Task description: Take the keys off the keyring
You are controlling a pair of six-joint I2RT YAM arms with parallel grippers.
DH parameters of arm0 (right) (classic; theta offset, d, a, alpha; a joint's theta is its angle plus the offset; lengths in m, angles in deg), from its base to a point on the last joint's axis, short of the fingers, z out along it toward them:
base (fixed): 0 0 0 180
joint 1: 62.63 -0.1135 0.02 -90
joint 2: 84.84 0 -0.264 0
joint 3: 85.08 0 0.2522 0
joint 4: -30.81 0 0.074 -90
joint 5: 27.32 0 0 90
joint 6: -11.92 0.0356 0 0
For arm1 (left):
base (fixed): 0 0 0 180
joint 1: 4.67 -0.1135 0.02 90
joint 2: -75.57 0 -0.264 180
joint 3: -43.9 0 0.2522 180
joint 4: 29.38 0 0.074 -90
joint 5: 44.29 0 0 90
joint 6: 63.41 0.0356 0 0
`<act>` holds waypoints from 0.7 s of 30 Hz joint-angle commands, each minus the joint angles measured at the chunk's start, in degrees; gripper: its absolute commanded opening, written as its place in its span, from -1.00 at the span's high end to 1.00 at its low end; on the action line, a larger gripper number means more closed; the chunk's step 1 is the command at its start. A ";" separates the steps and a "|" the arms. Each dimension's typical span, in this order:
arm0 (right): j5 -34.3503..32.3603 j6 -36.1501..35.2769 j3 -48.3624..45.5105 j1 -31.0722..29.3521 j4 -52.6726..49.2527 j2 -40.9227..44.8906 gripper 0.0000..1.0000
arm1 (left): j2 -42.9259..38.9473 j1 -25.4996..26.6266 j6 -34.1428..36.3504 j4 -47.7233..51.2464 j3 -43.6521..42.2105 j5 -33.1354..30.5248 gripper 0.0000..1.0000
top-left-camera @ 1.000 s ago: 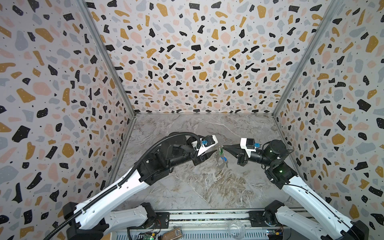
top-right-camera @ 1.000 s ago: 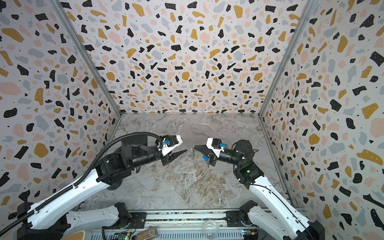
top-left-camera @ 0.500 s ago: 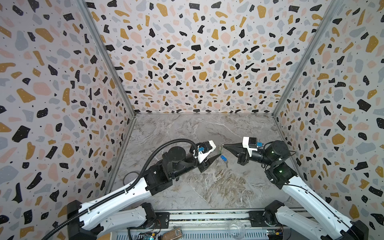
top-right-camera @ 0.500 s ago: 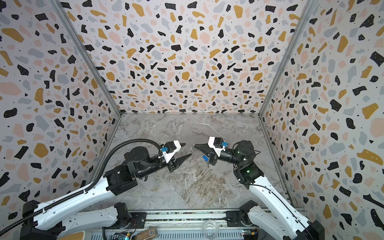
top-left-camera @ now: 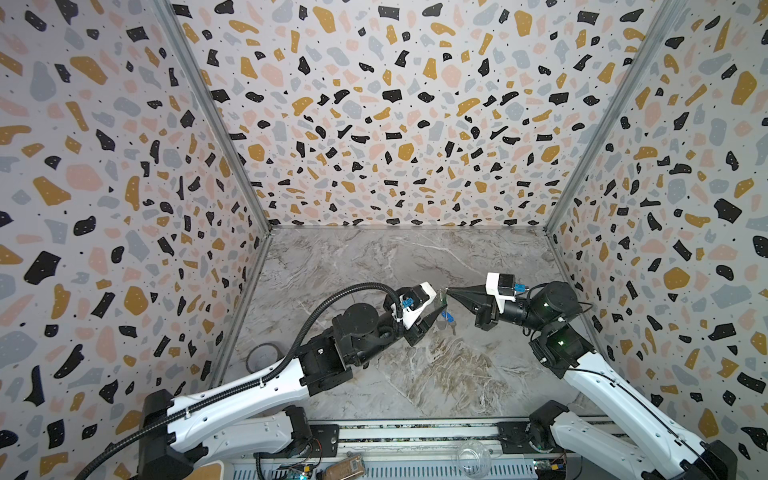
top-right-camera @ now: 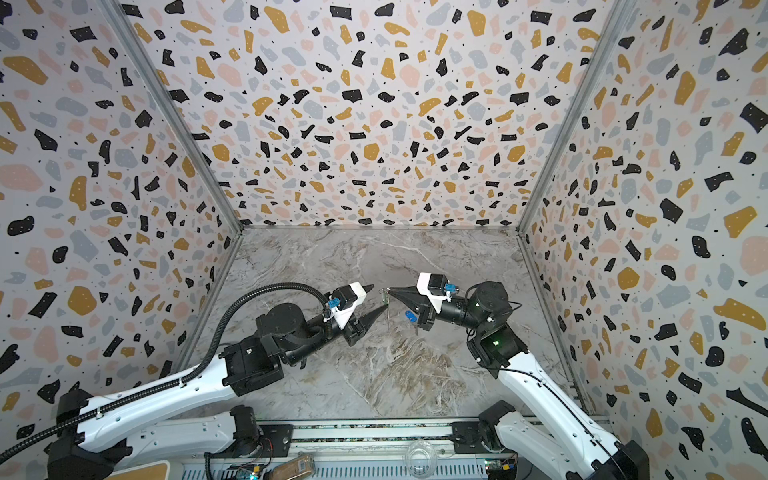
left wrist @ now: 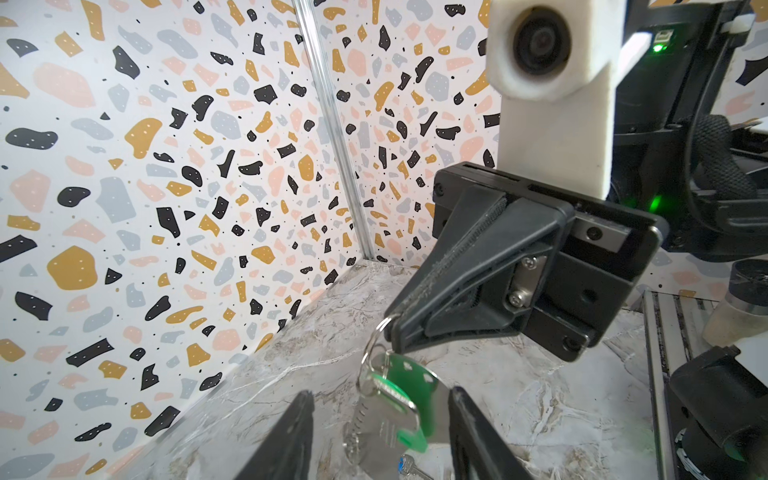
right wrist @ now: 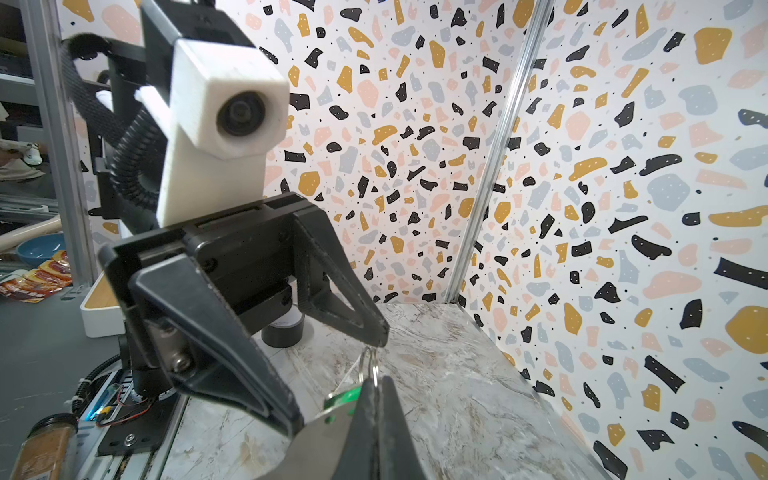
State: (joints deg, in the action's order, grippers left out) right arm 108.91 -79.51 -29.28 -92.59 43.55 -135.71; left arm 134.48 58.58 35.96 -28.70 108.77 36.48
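Observation:
My right gripper (top-right-camera: 390,292) is shut on the keyring's metal ring (left wrist: 376,345) and holds it in the air above the marble floor. The green-tagged key (left wrist: 399,395) hangs from that ring, and a flat grey piece (left wrist: 382,419) hangs in front of it. My left gripper (left wrist: 381,392) is open, with one finger on each side of the hanging green tag. In the right wrist view the ring (right wrist: 368,361) sticks out past the closed fingertips (right wrist: 386,399), next to the green tag (right wrist: 343,397). The blue-tagged key (top-right-camera: 410,316) lies on the floor below, apart from the ring.
A black tape roll (top-left-camera: 264,357) lies near the left wall at the front. A clear glass bowl (top-left-camera: 473,457) sits on the front rail. Terrazzo-patterned walls close in the back and both sides. A spice jar (right wrist: 45,449) stands outside the front edge.
My left arm has turned its open gripper a little at the hanging green tag. The right gripper and the blue-tagged key have stayed put.

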 commanded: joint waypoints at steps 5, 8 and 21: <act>-0.84 0.98 -0.24 0.16 2.92 1.39 1.00 | 0.83 1.94 -0.34 -5.42 -0.71 -9.04 0.00; -1.06 1.01 -0.29 0.17 3.11 1.35 1.00 | 1.16 2.54 -0.31 -6.29 -0.79 -11.45 0.06; -2.31 1.60 -0.56 0.16 4.37 1.35 1.00 | 3.35 3.28 -1.02 -8.10 -0.59 -9.44 0.14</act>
State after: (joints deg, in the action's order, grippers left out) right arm 107.32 -78.77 -29.98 -92.59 45.01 -135.69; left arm 137.48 61.35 35.74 -32.81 108.53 26.97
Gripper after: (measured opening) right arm 0.044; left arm 0.429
